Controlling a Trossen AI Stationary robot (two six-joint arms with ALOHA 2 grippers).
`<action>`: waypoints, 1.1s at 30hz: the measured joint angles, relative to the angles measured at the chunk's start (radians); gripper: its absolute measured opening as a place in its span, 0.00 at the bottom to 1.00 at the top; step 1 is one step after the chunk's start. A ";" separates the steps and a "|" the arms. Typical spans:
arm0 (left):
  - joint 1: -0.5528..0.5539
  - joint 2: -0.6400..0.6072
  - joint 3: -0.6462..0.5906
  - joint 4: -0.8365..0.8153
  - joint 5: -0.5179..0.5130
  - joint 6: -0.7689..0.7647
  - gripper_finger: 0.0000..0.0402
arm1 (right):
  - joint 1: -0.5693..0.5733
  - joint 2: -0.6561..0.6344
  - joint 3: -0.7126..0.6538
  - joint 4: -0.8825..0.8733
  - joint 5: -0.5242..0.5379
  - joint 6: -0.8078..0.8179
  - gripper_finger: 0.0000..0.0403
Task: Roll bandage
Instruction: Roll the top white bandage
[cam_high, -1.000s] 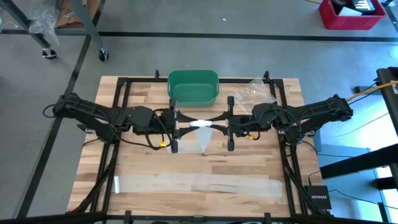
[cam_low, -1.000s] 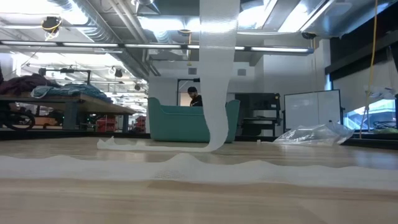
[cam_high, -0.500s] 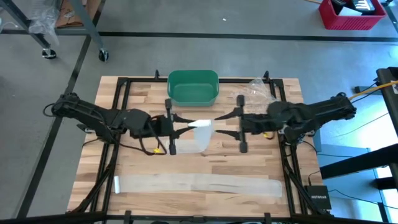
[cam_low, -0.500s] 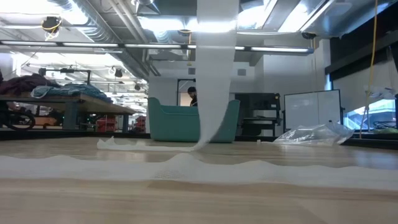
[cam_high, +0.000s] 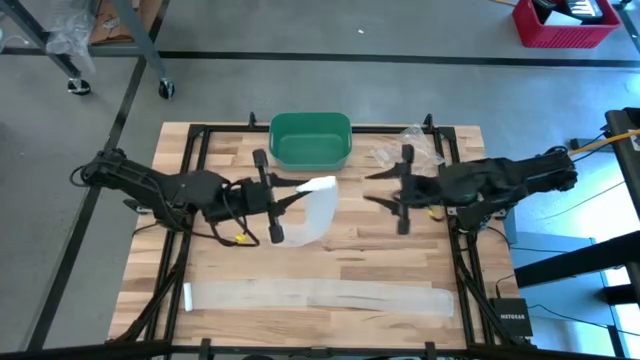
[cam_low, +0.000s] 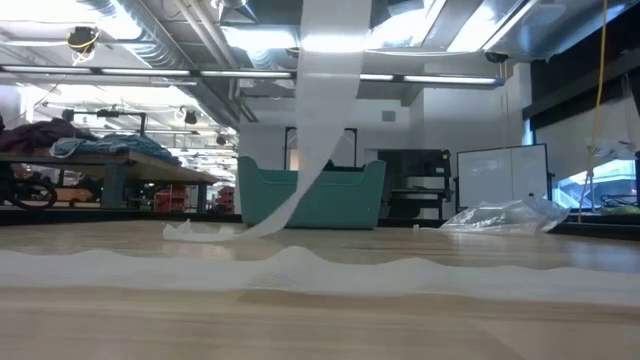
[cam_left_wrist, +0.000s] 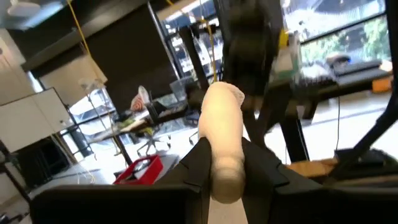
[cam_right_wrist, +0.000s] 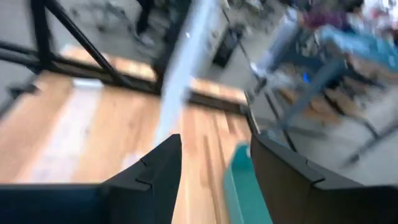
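Left claw (cam_high: 283, 200) clamps roll (cam_left_wrist: 222, 140), tail on table (cam_high: 380, 255); right claw (cam_high: 385, 187) open, empty; next: regrip, wind on

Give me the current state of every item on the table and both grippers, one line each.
left gripper: shut on the bandage roll, raised above the table.
bandage: rolled end held up, tail hanging down to the tabletop.
right gripper: open, empty, apart from the bandage.
second bandage strip: lying flat and unrolled along the near edge.
green bin: upright at the far edge; nothing visible inside.
plastic bag: crumpled, lying by the bin.
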 joint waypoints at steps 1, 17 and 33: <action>0.000 0.000 0.009 0.001 0.000 0.003 0.13 | -0.018 -0.006 -0.038 0.023 -0.011 0.012 0.48; 0.002 0.000 0.152 -0.155 -0.130 0.081 0.13 | -0.204 0.038 -0.656 0.909 -0.337 0.100 0.48; 0.016 0.000 0.152 -0.163 -0.134 0.077 0.13 | -0.204 0.204 -0.653 1.162 -0.330 0.160 0.48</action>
